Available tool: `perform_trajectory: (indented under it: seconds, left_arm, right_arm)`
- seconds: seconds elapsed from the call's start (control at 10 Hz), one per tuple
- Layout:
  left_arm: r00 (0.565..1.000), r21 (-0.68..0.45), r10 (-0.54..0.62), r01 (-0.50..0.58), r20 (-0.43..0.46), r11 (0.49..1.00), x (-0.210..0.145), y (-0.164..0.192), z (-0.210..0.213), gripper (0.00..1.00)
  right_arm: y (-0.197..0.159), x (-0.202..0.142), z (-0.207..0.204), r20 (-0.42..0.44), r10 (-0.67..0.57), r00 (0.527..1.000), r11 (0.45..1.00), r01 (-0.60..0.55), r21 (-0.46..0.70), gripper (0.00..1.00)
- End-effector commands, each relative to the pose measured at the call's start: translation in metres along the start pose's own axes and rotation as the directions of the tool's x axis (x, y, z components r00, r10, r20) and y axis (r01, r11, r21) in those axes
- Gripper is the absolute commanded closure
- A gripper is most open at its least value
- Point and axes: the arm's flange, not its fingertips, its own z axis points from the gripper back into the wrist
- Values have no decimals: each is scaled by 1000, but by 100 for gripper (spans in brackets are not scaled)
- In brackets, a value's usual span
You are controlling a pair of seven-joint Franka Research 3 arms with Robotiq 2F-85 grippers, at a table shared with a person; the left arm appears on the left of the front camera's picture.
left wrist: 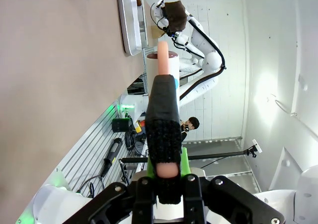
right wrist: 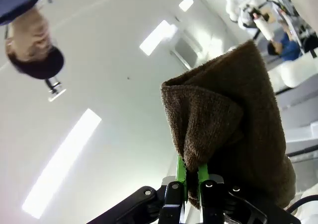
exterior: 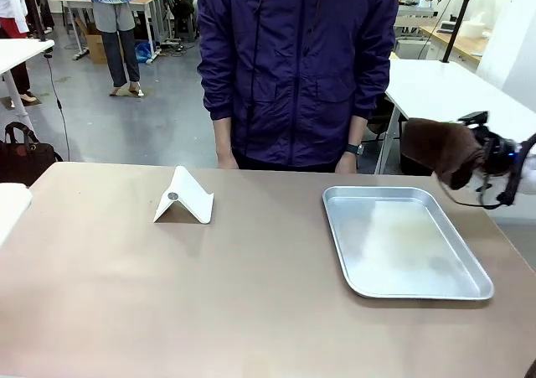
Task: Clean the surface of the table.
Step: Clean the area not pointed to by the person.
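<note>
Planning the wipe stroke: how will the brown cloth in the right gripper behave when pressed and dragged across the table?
The brown cloth, pinched in the right gripper, folds and droops, so it is probably floppy and will bunch rather than push flat. Its towel-like nap suggests it drags on the matte table instead of sliding. It looks light.
</note>
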Motion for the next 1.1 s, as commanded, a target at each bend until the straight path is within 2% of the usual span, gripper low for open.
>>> perform_trajectory:
  seconds: [0.0, 0.2, 0.3, 0.4, 0.5, 0.7, 0.8, 1.0]
  left_arm:
    - [1000, -4, -5, 5, -5, 1000, -2, -3, 0, 81]
    - [1000, -4, -5, 5, -5, 1000, -2, -3, 0, 81]
    - [1000, -4, -5, 5, -5, 1000, -2, -3, 0, 81]
    - [1000, -4, -5, 5, -5, 1000, -2, -3, 0, 81]
    - [1000, -4, -5, 5, -5, 1000, -2, -3, 0, 81]
    - [1000, -4, -5, 5, -5, 1000, -2, -3, 0, 81]
    - [1000, -4, -5, 5, -5, 1000, -2, -3, 0, 81]
    - [1000, -4, -5, 5, -5, 1000, -2, -3, 0, 81]
  right_arm:
    - [20, -34, 37, 68, 106, 992, 994, -104, -35, 90]
    - [23, -58, 60, 138, 222, 965, 972, -209, -105, 90]
    - [23, -65, 66, 198, 287, 937, 949, -249, -195, 90]
    - [22, -70, 68, 273, 392, 879, 889, -286, -357, 90]
    - [21, -74, 65, 285, 429, 857, 841, -264, -472, 90]
    - [21, -71, 60, 285, 421, 861, 829, -239, -505, 90]
    - [35, -79, 82, 230, 405, 885, 857, -279, -434, 90]
    - [35, -79, 82, 230, 405, 885, 857, -279, -434, 90]
